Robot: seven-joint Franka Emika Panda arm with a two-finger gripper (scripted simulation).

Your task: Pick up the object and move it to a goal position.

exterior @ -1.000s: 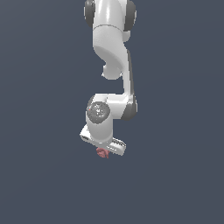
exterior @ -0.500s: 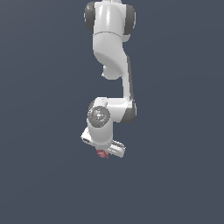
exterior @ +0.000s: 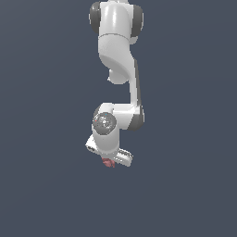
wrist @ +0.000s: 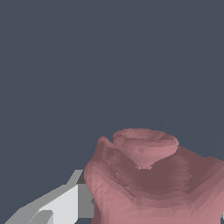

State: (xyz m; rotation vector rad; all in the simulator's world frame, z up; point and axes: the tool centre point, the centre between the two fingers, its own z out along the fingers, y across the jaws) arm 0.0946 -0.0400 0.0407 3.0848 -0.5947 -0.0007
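The pinkish-red lump point(exterior: 108, 162) is clamped between the fingers point(wrist: 65, 205) of the white gripper point(exterior: 109, 159). It is seen big and knobbly in the wrist view point(wrist: 153, 183).

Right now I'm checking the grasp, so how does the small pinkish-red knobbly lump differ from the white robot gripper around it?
The pinkish-red knobbly lump is dull and irregular; the white gripper is pale and smooth. In the exterior view the lump is far smaller, only peeking out beneath the gripper. In the wrist view the lump fills the foreground beside one grey-white finger. Both hang together at the arm's end.
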